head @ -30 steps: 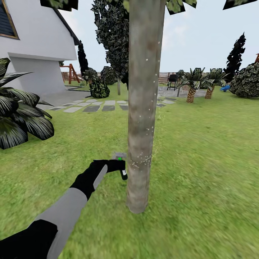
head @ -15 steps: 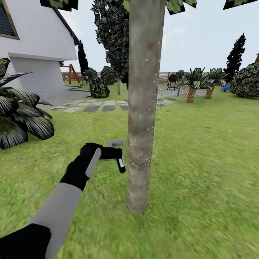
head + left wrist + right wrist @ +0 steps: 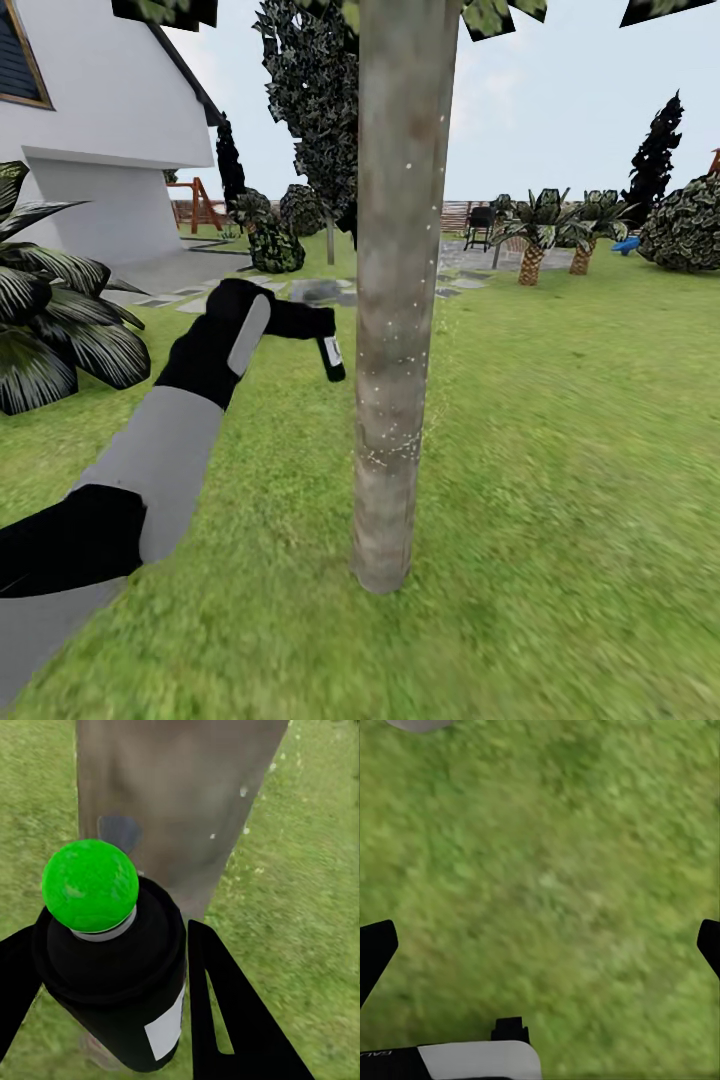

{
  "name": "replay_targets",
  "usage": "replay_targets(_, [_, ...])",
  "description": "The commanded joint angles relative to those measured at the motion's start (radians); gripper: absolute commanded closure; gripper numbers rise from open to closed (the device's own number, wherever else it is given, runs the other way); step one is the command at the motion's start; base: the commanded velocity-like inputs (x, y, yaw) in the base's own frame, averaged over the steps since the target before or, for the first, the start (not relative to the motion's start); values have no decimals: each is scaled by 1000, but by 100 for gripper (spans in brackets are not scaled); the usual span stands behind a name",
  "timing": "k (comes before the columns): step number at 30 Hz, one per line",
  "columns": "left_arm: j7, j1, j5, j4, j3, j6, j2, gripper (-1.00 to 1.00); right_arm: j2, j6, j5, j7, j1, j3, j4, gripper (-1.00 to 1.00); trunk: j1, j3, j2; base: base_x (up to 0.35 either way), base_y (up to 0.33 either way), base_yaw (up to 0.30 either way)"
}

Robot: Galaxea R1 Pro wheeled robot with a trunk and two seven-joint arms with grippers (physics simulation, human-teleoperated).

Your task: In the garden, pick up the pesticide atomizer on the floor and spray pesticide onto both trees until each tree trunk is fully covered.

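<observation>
A tall tree's grey-brown trunk [image 3: 395,300] rises from the lawn straight ahead. White pesticide specks [image 3: 385,455] dot its bark, thickest low down. My left gripper [image 3: 315,328] is shut on the pesticide atomizer [image 3: 331,357], a small dark can with a white label, held just left of the trunk at mid height. In the left wrist view the atomizer [image 3: 120,975] shows a green knob on top, a black finger [image 3: 232,1012] lies against its side, and the speckled trunk [image 3: 180,795] stands close behind it. My right gripper [image 3: 540,952] hangs open over bare grass.
A white house [image 3: 100,120] and a big dark-leafed plant [image 3: 50,320] stand at the left. Stepping stones [image 3: 250,295] cross the lawn behind the trunk. Small palms [image 3: 535,240], a round bush [image 3: 690,225] and a wooden fence [image 3: 455,215] lie far back right.
My left arm has lifted the atomizer from near the trunk's lower part to about mid height, staying just left of the trunk. The camera has not moved.
</observation>
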Motion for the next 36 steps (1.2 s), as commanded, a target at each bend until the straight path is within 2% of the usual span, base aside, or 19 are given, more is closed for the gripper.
replay_targets(1, [0, -33, 1, 24, 0, 0, 0, 100, 0, 0, 0, 0, 0, 0, 0, -100, 0, 0, 0, 0, 0, 0])
replay_targets(2, [0, -67, 1, 50, 0, 0, 0, 100, 0, 0, 0, 0, 0, 0, 0, -100, 0, 0, 0, 0, 0, 0])
replay_targets(3, [0, -142, 1, 113, 0, 1, 0, 100, 0, 0, 0, 1, 0, 0, 0, -100, 0, 0, 0, 0, 0, 0])
replay_targets(4, [0, -193, 1, 144, 0, 1, 0, 100, 0, 0, 0, 0, 0, 0, 0, -100, 0, 0, 0, 0, 0, 0])
replay_targets(8, [-1, -304, 1, 182, 8, 2, 0, 100, 0, 0, 0, 0, 0, 0, 1, -100, 0, 0, 0, 0, 0, 0])
replay_targets(10, [-1, -376, 1, 244, 51, 2, 0, 100, 0, 0, 0, 0, 0, 0, 1, -100, 0, 0, 0, 0, 0, 0])
replay_targets(13, [-2, -461, 1, 324, 79, 2, 0, 100, 0, 0, 0, 0, 0, 0, 1, -100, 0, 0, 0, 0, 0, 0])
replay_targets(16, [-2, -550, 2, 409, 84, 2, 0, 100, 0, 0, 0, 0, 0, 0, 1, -100, 0, 0, 0, 0, 0, 0])
replay_targets(18, [-3, -633, 3, 490, 84, 2, 0, 100, 0, 0, 0, 0, 0, 0, 2, -100, 0, 0, 0, 0, 0, 0])
replay_targets(19, [-14, -663, 13, 507, 85, 2, 0, 100, 0, 0, 0, 1, 0, 0, 2, -100, 0, 0, 0, 0, 0, 0])
replay_targets(20, [-31, -677, 34, 514, 85, 2, 0, 100, 0, 0, 0, 1, 0, 0, 2, -100, 0, 0, 0, 0, 0, 0])
replay_targets(21, [-60, -691, 80, 517, 85, 2, 0, 100, 0, 0, 0, 1, 0, 0, 2, -100, 0, 0, 0, 0, 0, 0])
replay_targets(23, [-86, -714, 136, 518, 85, 2, 0, 100, 0, 0, 0, 0, 0, 1, 2, -100, 0, 0, 0, 0, 0, 0])
replay_targets(24, [-91, -718, 147, 518, 85, 2, 0, 100, 0, 0, 0, 0, 0, 0, 2, -100, 0, 0, 0, 0, 0, 0])
replay_targets(29, [-102, -723, 160, 518, 85, 3, -1, 100, 0, 0, 0, 0, 0, 0, 2, -100, 0, 0, 0, 0, 0, 0])
replay_targets(31, [-137, -723, 160, 518, 85, 3, -2, 100, 0, 0, 0, 1, 0, 1, 2, -100, 0, 0, 0, 0, 0, 0])
replay_targets(33, [-198, -723, 160, 519, 85, 3, -4, 100, 0, 0, 0, 1, 0, 1, 2, -100, 0, 0, 0, 0, 0, 0])
replay_targets(36, [-243, -723, 161, 519, 85, 3, -5, 100, 0, 0, 0, 1, 0, 1, 2, -100, 0, 0, 0, 0, 0, 0])
